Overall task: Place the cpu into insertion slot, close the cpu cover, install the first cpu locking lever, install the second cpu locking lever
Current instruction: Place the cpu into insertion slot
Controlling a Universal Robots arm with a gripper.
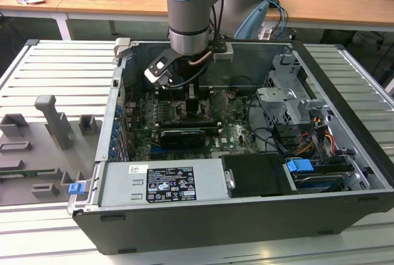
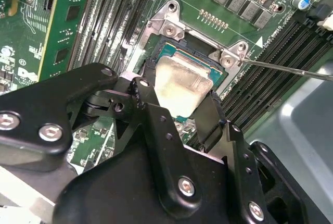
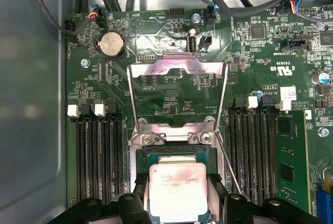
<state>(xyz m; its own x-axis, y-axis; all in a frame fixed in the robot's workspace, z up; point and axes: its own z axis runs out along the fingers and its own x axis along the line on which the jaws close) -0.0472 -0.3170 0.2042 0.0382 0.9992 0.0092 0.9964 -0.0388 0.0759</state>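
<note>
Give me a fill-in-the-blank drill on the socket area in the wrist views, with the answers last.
The gripper has its fingers on either side of the ____.
The cpu cover is swung ____, clear of the insertion slot.
The circuit board around that slot is ____ in colour.
Missing words: cpu; open; green.

Here's the chip [image 3: 177,190], a flat square with a pale silvery top, level over the dark square socket [image 3: 176,150] and caught between the fingers of the gripper [image 3: 179,195]. Whether it is fully seated or a touch above is hard to call. The cover [image 3: 179,67], a thin silver frame, is swung wide open on its hinge. One thin lever [image 3: 229,166] angles free alongside.
</note>
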